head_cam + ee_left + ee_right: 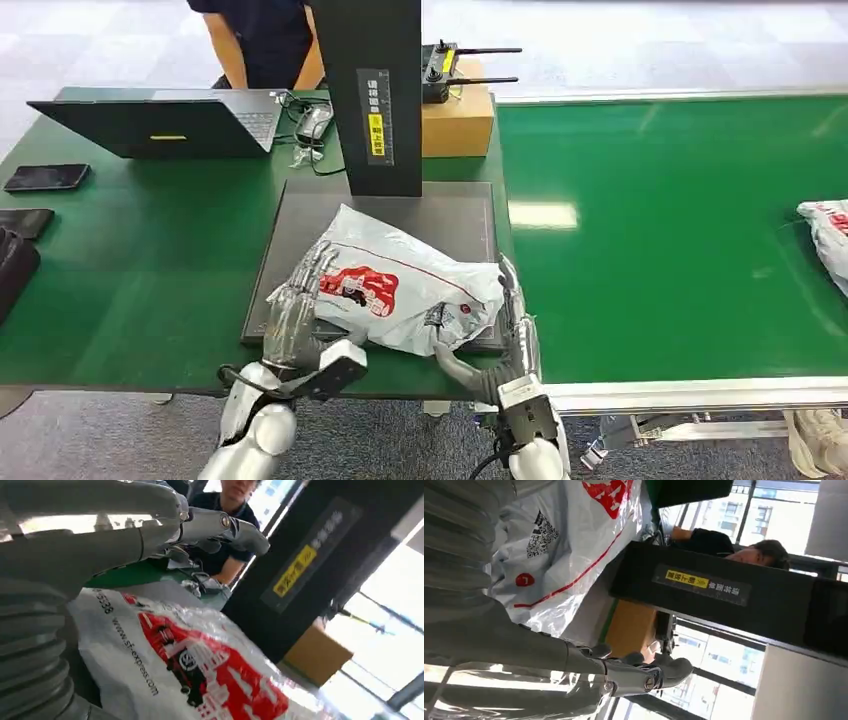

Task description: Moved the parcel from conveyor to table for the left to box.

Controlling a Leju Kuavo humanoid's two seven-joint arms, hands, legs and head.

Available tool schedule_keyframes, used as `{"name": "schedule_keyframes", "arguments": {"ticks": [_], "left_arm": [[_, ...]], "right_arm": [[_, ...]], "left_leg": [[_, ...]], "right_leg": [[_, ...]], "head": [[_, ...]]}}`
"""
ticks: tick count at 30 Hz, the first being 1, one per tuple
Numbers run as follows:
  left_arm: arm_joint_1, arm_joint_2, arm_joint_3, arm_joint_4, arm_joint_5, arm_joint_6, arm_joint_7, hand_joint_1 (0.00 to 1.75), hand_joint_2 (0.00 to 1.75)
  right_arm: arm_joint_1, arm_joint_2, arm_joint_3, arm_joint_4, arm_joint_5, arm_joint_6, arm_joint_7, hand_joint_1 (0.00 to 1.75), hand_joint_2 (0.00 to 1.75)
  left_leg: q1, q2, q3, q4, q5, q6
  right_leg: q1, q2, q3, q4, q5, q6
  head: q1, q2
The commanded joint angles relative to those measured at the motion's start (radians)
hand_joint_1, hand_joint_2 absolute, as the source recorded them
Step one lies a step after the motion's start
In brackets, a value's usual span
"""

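Observation:
A white plastic parcel [400,285] with red print lies on a dark mat [460,215] on the green table. My left hand [297,310] rests flat against the parcel's left side with its fingers stretched out. My right hand [510,335] stands at the parcel's right near corner, fingers straight along the side and thumb along the near edge. In the left wrist view the parcel [190,665] sits under the extended fingers of the left hand [150,525]. The right wrist view has the parcel [569,535] beside the right hand [574,655].
A black column [375,90] rises behind the mat, beside a cardboard box [458,120]. A laptop [160,125] and phone [47,177] lie at the left. A person [265,35] stands behind the table. On the green conveyor [680,230], another parcel [828,235] lies far right.

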Motion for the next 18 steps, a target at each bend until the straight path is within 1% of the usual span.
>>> {"name": "schedule_keyframes", "arguments": {"ticks": [1, 4, 8, 9, 11, 12, 13, 14, 17, 18], "left_arm": [[-0.275, 0.061, -0.074, 0.34, -0.128, -0.064, 0.085, 0.0, 1.75], [-0.349, 0.07, -0.108, 0.43, -0.168, -0.089, 0.11, 0.0, 1.75], [-0.449, 0.077, -0.14, 0.553, -0.197, -0.125, 0.146, 0.0, 1.75], [-0.465, 0.079, -0.144, 0.572, -0.203, -0.131, 0.156, 0.0, 1.75], [-0.493, 0.086, -0.158, 0.608, -0.221, -0.141, 0.177, 0.0, 1.75], [-0.504, 0.091, -0.161, 0.625, -0.227, -0.155, 0.193, 0.0, 1.75], [-0.508, 0.096, -0.159, 0.629, -0.224, -0.154, 0.188, 0.0, 1.75], [-0.517, 0.1, -0.16, 0.648, -0.227, -0.178, 0.202, 0.0, 1.75], [-0.526, 0.119, -0.178, 0.675, -0.253, -0.219, 0.246, 0.0, 1.75], [-0.526, 0.122, -0.181, 0.677, -0.258, -0.222, 0.249, 0.0, 1.75]], "right_arm": [[0.01, -0.016, 0.007, -0.021, -0.012, 0.01, -0.001, 0.0, 1.75], [0.02, -0.024, 0.01, -0.027, -0.013, -0.001, -0.001, 0.0, 1.75], [0.013, -0.028, 0.019, -0.03, -0.02, 0.001, -0.001, 0.0, 1.75], [0.009, -0.026, 0.018, -0.027, -0.02, 0.003, -0.001, 0.0, 1.75], [0.002, -0.021, 0.016, -0.018, -0.017, 0.008, -0.001, 0.0, 1.75], [-0.001, -0.02, 0.016, -0.016, -0.019, 0.015, -0.001, 0.0, 1.75], [-0.003, -0.02, 0.016, -0.014, -0.019, 0.016, -0.001, 0.0, 1.75], [-0.005, -0.019, 0.016, -0.012, -0.019, 0.021, -0.001, 0.0, 1.75], [-0.01, -0.018, 0.016, -0.007, -0.019, 0.031, -0.001, 0.0, 1.75], [-0.011, -0.018, 0.015, -0.007, -0.019, 0.031, -0.001, 0.0, 1.75]], "left_leg": [[0.001, -0.004, 0.002, -0.002, 0.002, -0.004], [0.001, -0.002, 0.002, -0.001, 0.001, -0.003], [0.002, -0.004, 0.002, -0.001, 0.001, -0.004], [0.001, -0.002, 0.001, 0.0, 0.001, -0.003], [0.002, -0.002, 0.003, -0.002, 0.001, -0.004], [0.001, -0.001, 0.002, -0.001, 0.001, -0.003], [0.002, -0.001, 0.002, -0.001, 0.001, -0.004], [0.001, -0.001, 0.001, -0.001, 0.001, -0.003], [0.002, 0.001, 0.004, -0.003, 0.001, -0.005], [0.001, 0.002, 0.003, -0.002, 0.001, -0.004]], "right_leg": [[0.0, -0.003, 0.003, -0.002, 0.001, 0.002], [0.0, -0.001, 0.002, -0.001, 0.001, 0.0], [0.001, -0.003, 0.003, -0.002, 0.0, 0.001], [0.001, -0.002, 0.002, -0.001, 0.0, 0.0], [0.001, -0.001, 0.004, -0.002, 0.001, 0.001], [0.001, 0.0, 0.002, -0.001, 0.001, 0.001], [0.001, 0.0, 0.003, -0.001, 0.001, 0.001], [0.001, 0.0, 0.002, -0.001, 0.001, 0.001], [0.001, 0.003, 0.004, -0.002, 0.002, 0.002], [0.001, 0.003, 0.003, -0.002, 0.001, 0.001]], "head": [[0.0, 0.0], [0.0, 0.0], [0.0, 0.0], [-0.001, 0.0], [0.0, 0.0], [0.0, 0.0], [0.0, 0.0], [0.0, 0.0], [0.0, 0.0], [0.0, 0.0]]}}
